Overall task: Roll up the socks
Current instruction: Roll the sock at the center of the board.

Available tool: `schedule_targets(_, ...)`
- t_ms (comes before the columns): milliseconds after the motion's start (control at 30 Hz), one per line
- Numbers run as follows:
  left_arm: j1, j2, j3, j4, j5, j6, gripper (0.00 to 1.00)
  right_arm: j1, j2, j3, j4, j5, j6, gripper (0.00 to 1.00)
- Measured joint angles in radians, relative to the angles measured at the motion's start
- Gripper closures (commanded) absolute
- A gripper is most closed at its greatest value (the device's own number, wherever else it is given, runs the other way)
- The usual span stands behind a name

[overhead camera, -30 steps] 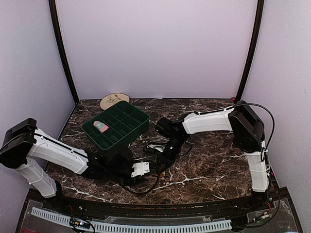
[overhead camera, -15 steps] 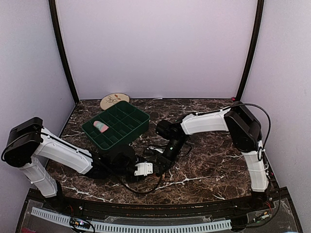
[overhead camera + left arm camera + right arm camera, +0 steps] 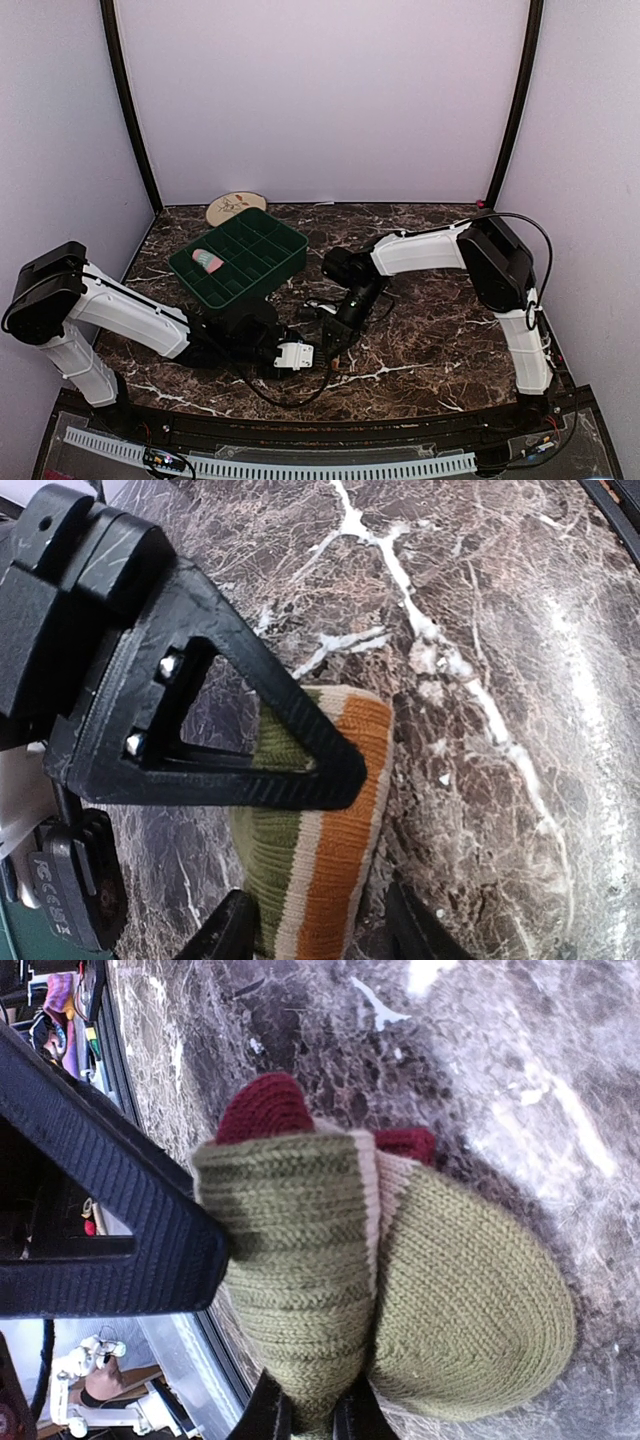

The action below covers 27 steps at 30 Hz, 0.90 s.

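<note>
As it lies folded, sock point(image 3: 325, 860) axis follows left end effector point(image 3: 320, 925) (straddling it) | right end effector point(image 3: 312, 1410): pinching it

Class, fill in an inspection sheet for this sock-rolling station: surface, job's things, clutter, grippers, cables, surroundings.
Surface: dark marble table, no spills seen.
Job's things: olive sock with orange and cream stripes, folded on the table; pink-and-mint sock bundled in one compartment of the green tray.
Clutter: round plate behind the tray.
Grippers: right gripper pinching the olive sock; left gripper straddling its striped end, grip unclear.
Cables: black cable looped on the table.
Surroundings: lilac walls, black posts.
</note>
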Motion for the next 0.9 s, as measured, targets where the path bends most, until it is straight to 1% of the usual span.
schedule_targets(100,0.000,0.011,0.012,-0.011,0.004,0.010,0.52,-0.001,0.007,0.006,-0.007,-0.012,0.000,1.00)
schedule_targets(367,0.000,0.106,0.081,-0.014,-0.012,0.019,0.53,-0.003,0.012,0.006,-0.010,-0.028,0.000,1.00)
schedule_targets(600,0.000,0.124,0.097,-0.022,-0.004,0.025,0.62,-0.007,0.014,0.003,-0.010,-0.043,0.000,1.00)
schedule_targets(667,0.000,0.127,0.102,-0.032,0.002,0.027,0.67,-0.011,0.018,0.003,-0.011,-0.052,0.000,1.00)
schedule_targets(700,0.000,0.129,0.108,-0.040,0.005,0.026,0.69,-0.013,0.020,0.003,-0.011,-0.058,0.000,0.99)
schedule_targets(767,0.000,0.133,0.118,-0.056,0.011,0.022,0.76,-0.017,0.024,0.003,-0.014,-0.068,0.000,0.93)
schedule_targets(900,0.002,0.146,0.156,-0.105,0.028,0.005,0.81,-0.027,0.026,0.003,-0.029,-0.075,0.002,0.83)
